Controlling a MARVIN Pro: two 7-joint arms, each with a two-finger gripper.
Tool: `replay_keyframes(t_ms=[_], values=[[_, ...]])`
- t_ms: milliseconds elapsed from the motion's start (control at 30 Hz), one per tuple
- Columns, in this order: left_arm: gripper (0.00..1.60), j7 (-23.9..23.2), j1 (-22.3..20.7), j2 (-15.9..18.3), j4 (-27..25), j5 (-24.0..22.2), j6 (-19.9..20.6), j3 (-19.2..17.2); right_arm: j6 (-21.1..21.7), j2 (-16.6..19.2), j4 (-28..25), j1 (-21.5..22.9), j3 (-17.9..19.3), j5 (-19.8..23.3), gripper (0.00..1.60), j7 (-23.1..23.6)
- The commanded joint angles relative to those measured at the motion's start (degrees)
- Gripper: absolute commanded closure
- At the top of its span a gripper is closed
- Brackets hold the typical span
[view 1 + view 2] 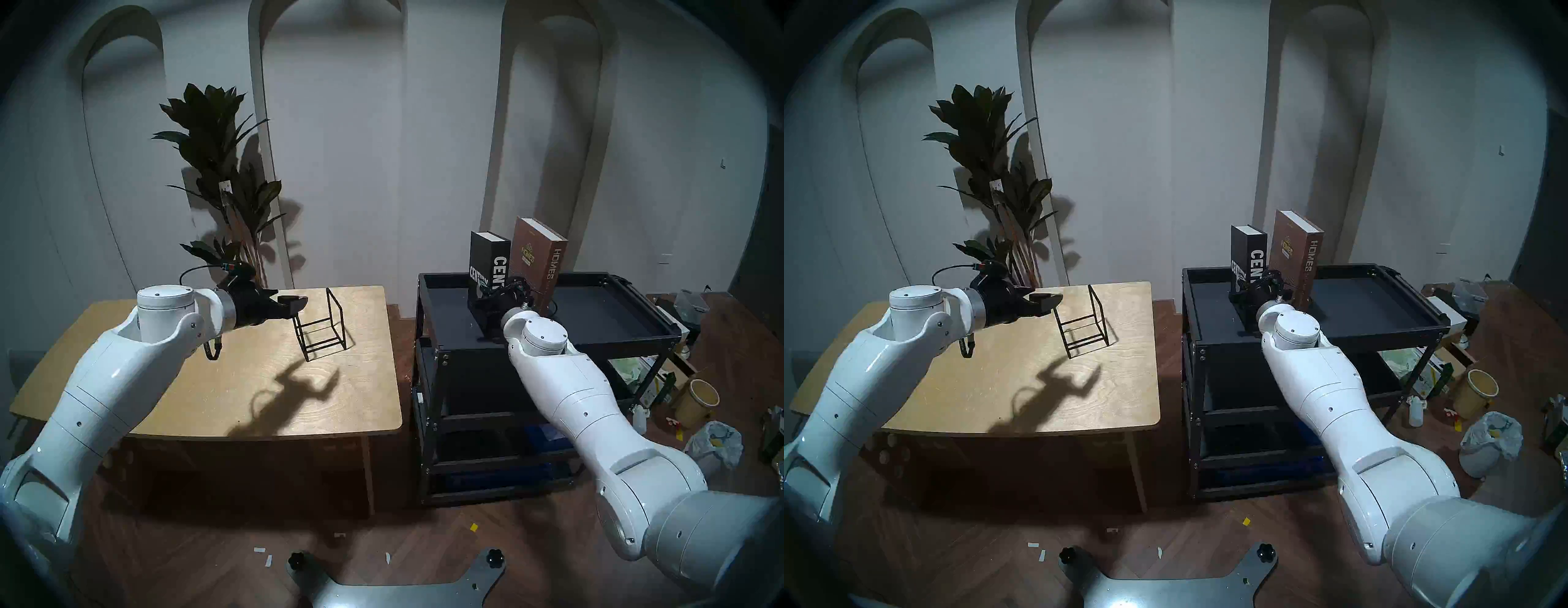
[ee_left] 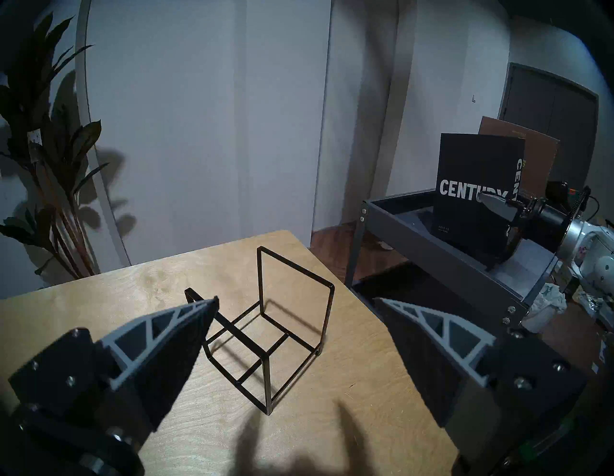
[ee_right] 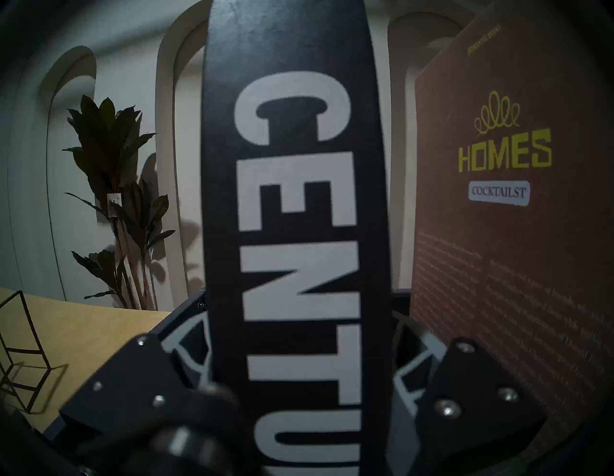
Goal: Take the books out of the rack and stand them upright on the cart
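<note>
A black book lettered "CENTURY" [image 1: 488, 261] stands upright on the top tray of the black cart [image 1: 615, 316]. My right gripper [image 3: 299, 335] is shut on it, one finger on each side of its spine low down. A taller brown book lettered "HOMES" [image 1: 536, 254] stands upright just to its right, free of any grip. The black wire rack [image 1: 321, 329] sits on the wooden table [image 1: 254, 382] with nothing in it. My left gripper [image 2: 295, 300] hovers open above the table, just left of the rack [image 2: 267, 379].
A tall potted plant [image 1: 216, 148] stands behind the table. The cart's lower shelves hold dark items. On the floor to the cart's right are a yellow bucket [image 1: 695, 399], a white bag-lined bin [image 1: 712, 443] and boxes. A narrow gap separates table and cart.
</note>
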Motion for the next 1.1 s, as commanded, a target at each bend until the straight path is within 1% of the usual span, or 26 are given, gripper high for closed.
replay_keyframes(t_ms=[0,167,200,233,300,333,367,433,500,633,767,800,900,1067], values=[[0.0,-0.06,-1.4,0.4,-0.69,-0.09,0.15,-0.86,0.45,-0.11,-0.9,0.22,-0.17,-0.61,0.93,-1.22],[0.0,0.02,-1.14,0.54,-0.78,-0.24,0.19,-0.97,0.51,-0.1,-0.88,-0.02,-0.38,-0.76,0.89,-1.65],[0.0,0.05,-1.09,0.56,-0.81,-0.27,0.2,-0.99,0.47,-0.09,-0.88,-0.1,-0.41,-0.74,0.6,-1.67],[0.0,0.05,-0.94,0.65,-0.91,-0.34,0.15,-1.07,0.54,-0.08,-0.94,-0.19,-0.42,-0.73,0.48,-1.72],[0.0,0.18,-0.72,0.76,-1.12,-0.45,0.17,-1.19,0.51,-0.04,-0.96,-0.36,-0.47,-0.74,0.44,-1.85],[0.0,0.24,-0.6,0.82,-1.24,-0.51,0.17,-1.24,0.47,-0.02,-0.92,-0.43,-0.47,-0.74,0.22,-1.89],[0.0,0.34,-0.49,0.88,-1.37,-0.6,0.2,-1.3,0.46,-0.02,-0.91,-0.49,-0.45,-0.76,0.12,-1.99],[0.0,0.48,-0.29,0.98,-1.53,-0.7,0.18,-1.32,0.6,-0.03,-1.08,-0.66,-0.37,-0.75,0.24,-2.26],[0.0,0.61,-0.18,1.04,-1.62,-0.84,0.17,-1.31,0.64,0.07,-1.3,-0.9,-0.31,-0.74,0.31,-2.35],[0.0,0.92,0.03,1.18,-1.88,-1.04,0.03,-1.16,0.7,0.33,-2.09,-1.51,-0.08,-0.78,0.26,-2.58],[0.0,1.35,0.22,1.28,-2.36,-1.31,-0.01,-1.04,0.95,0.81,-4.11,-2.72,0.27,-0.57,0.14,-2.72],[0.0,1.46,0.26,1.32,-2.53,-1.4,0.02,-1.02,1.0,0.97,-4.81,-3.09,0.36,-0.48,0.0,-2.72],[0.0,1.71,0.29,1.43,-2.86,-1.56,0.08,-0.92,0.94,1.23,-7.43,-4.46,0.97,-0.08,0.0,-3.54],[0.0,3.13,0.26,1.46,-3.45,-1.74,0.45,-0.82,0.51,1.71,-11.01,-6.41,1.35,0.63,0.0,-3.53]])
